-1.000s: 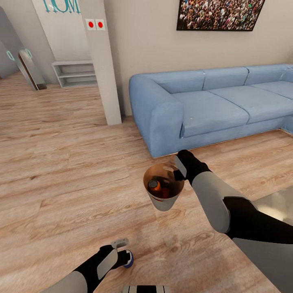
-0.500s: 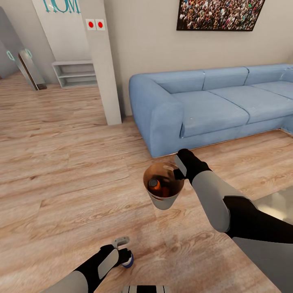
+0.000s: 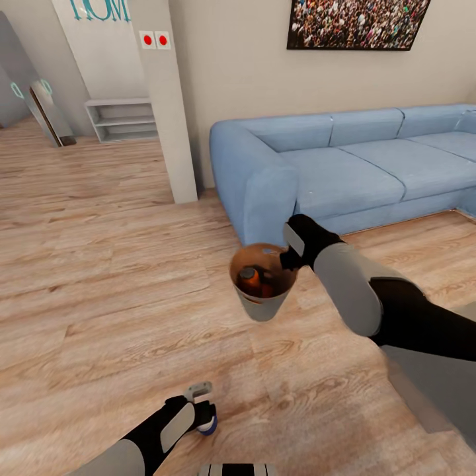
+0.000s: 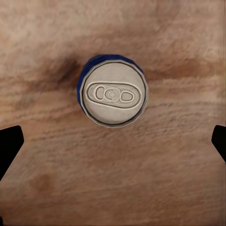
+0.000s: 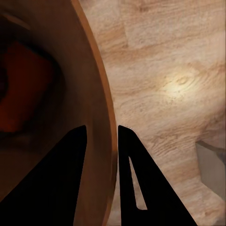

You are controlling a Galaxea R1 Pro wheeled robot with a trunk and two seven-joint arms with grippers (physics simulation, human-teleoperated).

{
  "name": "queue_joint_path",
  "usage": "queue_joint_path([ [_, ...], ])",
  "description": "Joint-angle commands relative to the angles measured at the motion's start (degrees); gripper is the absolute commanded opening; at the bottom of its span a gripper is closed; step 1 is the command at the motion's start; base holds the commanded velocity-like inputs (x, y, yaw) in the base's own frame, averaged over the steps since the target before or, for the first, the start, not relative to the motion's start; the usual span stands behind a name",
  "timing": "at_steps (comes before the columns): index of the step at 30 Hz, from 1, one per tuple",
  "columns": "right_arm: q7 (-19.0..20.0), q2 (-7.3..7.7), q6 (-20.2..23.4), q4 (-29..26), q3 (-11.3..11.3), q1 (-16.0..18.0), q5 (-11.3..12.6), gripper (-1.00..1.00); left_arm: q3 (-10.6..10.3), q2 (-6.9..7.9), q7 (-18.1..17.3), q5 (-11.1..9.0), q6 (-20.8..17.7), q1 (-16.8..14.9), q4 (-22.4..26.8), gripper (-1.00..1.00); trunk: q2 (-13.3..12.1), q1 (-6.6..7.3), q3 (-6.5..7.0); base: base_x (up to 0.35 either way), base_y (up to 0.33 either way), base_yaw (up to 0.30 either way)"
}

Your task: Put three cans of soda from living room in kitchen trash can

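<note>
A: Three cans by my count. You've got two orange cans inside the bin and one blue can out on the wood floor.

B: Can you really see two orange?

A: One silvery top reads clearly in the head view, with more orange beside it, dark and hard to separate. The right wrist view gives just an orange blur deep in the bin.

B: Which way does the blue one point?

A: Upright, long axis vertical. The left wrist view looks straight down on its silvery top, pull tab running side to side.

B: Your left claw?

A: Spread wide, holding nothing. Its two black fingertips sit at opposite edges of the left wrist view, the can between them and well apart from both. In the head view the can peeks out just beneath the claw.

B: And your right claw?

A: Pinched on the bin's rim, one finger inside the wall and one outside. The bin hangs above the floor, mouth up and roughly upright, in front of the blue sofa.

B: Bins?

A: One.
</note>
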State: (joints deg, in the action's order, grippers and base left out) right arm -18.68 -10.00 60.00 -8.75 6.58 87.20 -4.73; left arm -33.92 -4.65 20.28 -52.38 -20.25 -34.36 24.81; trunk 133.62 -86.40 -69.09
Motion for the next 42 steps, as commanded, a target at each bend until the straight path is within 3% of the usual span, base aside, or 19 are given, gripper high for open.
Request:
queue_joint_path([
  [1,0.0,0.00,0.0,0.5,0.4,0.4,1.0,-1.00,0.0,-0.04,0.0,0.0,0.2,0.0,0.0,1.00,0.0,0.00,0.00,0.000,0.000,0.000],
  [11,0.0,0.00,0.0,4.3,0.4,1.5,2.0,-1.00,0.0,-0.12,-0.1,0.0,1.3,0.0,-0.1,1.00,0.0,0.00,0.00,0.000,0.000,0.000],
  [27,0.0,0.11,0.0,5.7,0.4,1.6,2.0,-1.00,0.0,-0.10,-0.1,0.0,1.4,0.0,-0.2,1.00,0.0,0.00,0.00,0.000,0.000,0.000],
  [36,-0.1,0.08,0.0,6.0,0.3,1.6,2.0,-1.00,0.0,-0.09,-0.1,0.0,1.4,0.0,-0.2,1.00,3.6,-1.98,-1.62,0.000,0.000,0.000],
  [42,-0.1,0.07,0.0,6.0,0.3,1.6,2.0,-1.00,0.0,-0.10,-0.1,0.0,3.5,0.0,-0.1,1.00,6.0,-3.29,-2.69,0.000,0.000,0.000],
])
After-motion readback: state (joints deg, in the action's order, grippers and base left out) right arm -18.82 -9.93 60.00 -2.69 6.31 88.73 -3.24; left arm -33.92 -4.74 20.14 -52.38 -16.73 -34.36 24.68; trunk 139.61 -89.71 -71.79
